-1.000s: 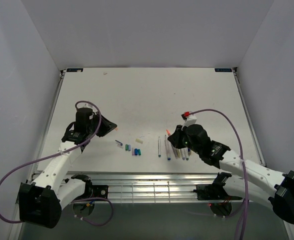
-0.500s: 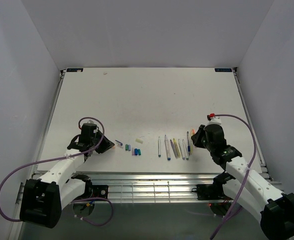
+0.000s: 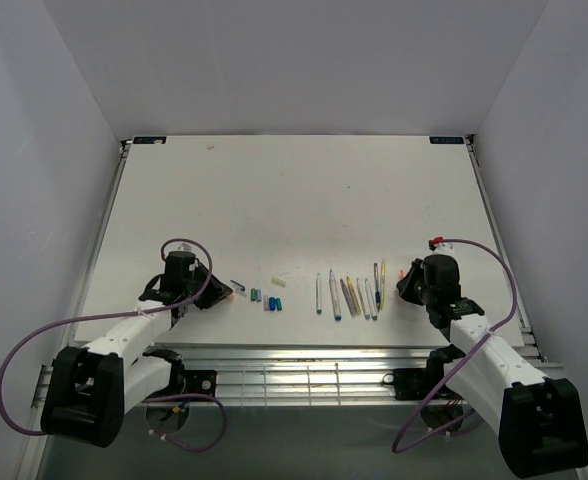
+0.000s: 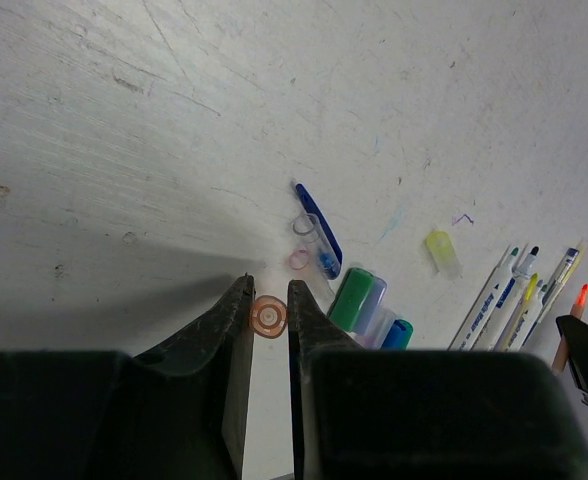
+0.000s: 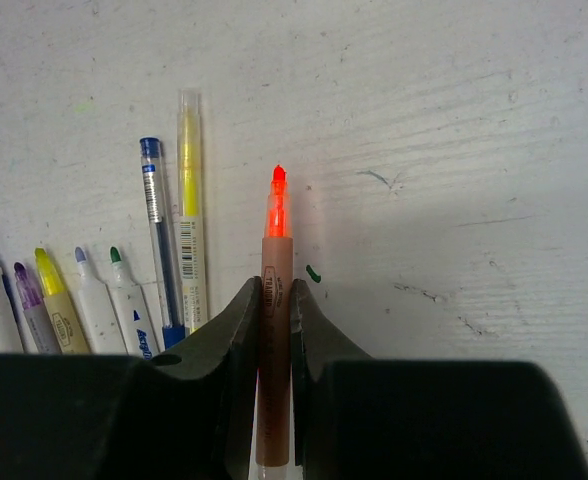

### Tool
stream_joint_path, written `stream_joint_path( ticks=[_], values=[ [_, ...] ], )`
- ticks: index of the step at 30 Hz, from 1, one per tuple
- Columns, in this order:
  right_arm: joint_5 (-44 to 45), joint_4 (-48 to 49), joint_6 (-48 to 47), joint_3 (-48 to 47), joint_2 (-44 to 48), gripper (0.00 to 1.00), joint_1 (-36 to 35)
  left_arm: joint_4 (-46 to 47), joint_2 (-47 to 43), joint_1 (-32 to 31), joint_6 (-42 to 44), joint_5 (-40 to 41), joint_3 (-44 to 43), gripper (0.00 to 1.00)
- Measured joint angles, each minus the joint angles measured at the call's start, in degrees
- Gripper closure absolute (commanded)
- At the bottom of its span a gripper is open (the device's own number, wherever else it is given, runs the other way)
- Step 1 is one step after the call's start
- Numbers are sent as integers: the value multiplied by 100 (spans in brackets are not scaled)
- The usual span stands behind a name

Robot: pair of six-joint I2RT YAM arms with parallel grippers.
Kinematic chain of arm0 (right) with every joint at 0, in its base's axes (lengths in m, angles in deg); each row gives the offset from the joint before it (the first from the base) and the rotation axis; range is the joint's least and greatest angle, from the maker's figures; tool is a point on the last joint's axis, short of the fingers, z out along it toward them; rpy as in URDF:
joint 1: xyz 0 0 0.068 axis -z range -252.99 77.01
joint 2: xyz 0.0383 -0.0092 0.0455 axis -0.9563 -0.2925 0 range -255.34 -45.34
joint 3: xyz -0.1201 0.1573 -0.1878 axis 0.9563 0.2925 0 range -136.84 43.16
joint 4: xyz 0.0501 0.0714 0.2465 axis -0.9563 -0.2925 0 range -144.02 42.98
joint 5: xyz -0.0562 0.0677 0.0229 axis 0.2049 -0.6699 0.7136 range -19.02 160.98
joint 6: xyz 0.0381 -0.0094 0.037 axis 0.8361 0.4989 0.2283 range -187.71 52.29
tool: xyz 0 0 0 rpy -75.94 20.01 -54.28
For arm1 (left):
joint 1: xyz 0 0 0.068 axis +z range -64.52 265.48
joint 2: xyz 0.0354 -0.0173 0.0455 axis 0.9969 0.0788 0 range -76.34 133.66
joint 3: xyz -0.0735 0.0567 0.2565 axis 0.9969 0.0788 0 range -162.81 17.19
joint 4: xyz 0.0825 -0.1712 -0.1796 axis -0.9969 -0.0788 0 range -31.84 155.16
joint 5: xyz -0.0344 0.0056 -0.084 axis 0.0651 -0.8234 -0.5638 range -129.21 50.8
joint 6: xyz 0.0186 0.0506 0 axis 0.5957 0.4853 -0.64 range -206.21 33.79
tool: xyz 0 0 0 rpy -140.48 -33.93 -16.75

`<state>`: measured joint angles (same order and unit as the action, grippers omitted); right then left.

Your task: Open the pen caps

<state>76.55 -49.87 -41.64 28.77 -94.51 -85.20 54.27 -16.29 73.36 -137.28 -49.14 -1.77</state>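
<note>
In the left wrist view my left gripper (image 4: 269, 300) is shut on a small orange pen cap (image 4: 268, 316), seen end-on just above the table. Loose caps lie just ahead of it to the right: green (image 4: 352, 297), lavender (image 4: 372, 300), teal-blue (image 4: 399, 333), pale yellow (image 4: 441, 252) and a clear blue one (image 4: 317, 232). My right gripper (image 5: 274, 295) is shut on an orange pen (image 5: 276, 255) whose bright orange tip is bare. It sits at the right end of the row of uncapped pens (image 5: 124, 290). From above, the left gripper (image 3: 230, 291) is left of the caps (image 3: 265, 297), and the right gripper (image 3: 404, 279) is right of the pens (image 3: 350, 295).
The pens and caps lie in a line near the table's front edge (image 3: 304, 347). Purple cables loop from both arms. White walls close in the table on three sides.
Both arms have come down toward the table. The left one came down beside the caps with the orange cap. The right one moved to the row's right end with the orange pen.
</note>
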Motion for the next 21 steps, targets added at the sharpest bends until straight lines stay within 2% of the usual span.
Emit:
stream_joint_path(
  ticks=[7, 13, 21],
  values=[
    [-205, 396, -20, -4, -422, 92, 63, 238, 184, 0, -22, -96, 72, 71],
    [-365, 649, -22, -116, -933, 86, 63, 321, 184, 0, -59, -166, 105, 57],
    [-647, 826, -105, -214, -1200, 66, 63, 422, 153, 0, -114, -234, 114, 47]
  ],
)
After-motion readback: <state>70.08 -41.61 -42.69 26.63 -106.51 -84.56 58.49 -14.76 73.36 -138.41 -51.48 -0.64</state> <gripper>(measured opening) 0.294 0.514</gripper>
